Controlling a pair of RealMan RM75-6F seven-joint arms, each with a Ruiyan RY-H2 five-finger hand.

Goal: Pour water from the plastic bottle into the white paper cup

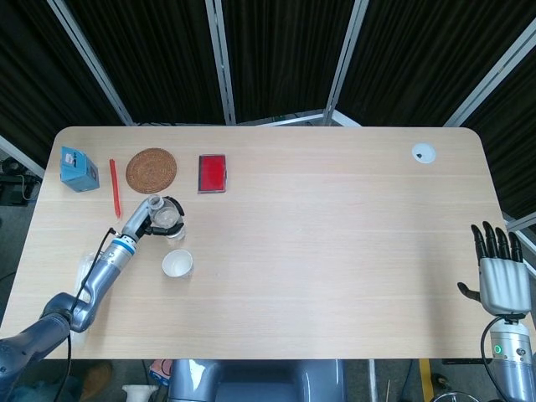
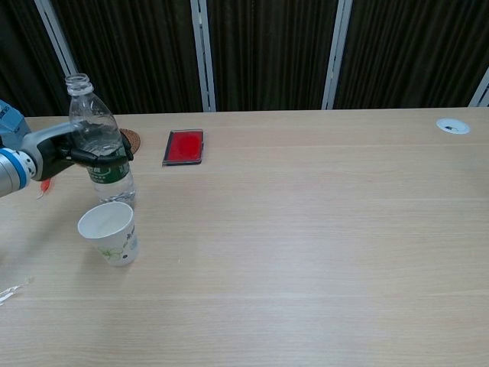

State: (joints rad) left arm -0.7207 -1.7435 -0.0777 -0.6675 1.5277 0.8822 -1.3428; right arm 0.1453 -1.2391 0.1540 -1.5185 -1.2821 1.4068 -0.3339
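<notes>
The clear plastic bottle point(image 2: 101, 157) with a green label and no cap is held just off the table behind the white paper cup point(image 2: 109, 233). My left hand point(image 2: 76, 153) grips the bottle around its middle; from above the hand point(image 1: 142, 219) and the bottle point(image 1: 165, 219) show just beyond the cup point(image 1: 177, 264). The bottle holds some water. The cup stands upright near the table's front left. My right hand point(image 1: 500, 270) hangs off the table's right edge, its fingers spread with nothing in them.
A round woven coaster point(image 1: 151, 170), a red case point(image 1: 211, 172), a red pen point(image 1: 114, 188) and a blue box point(image 1: 79, 168) lie at the back left. A crumpled clear wrapper point(image 1: 85, 266) lies beside my left forearm. A white cable port point(image 1: 424, 152) sits far right.
</notes>
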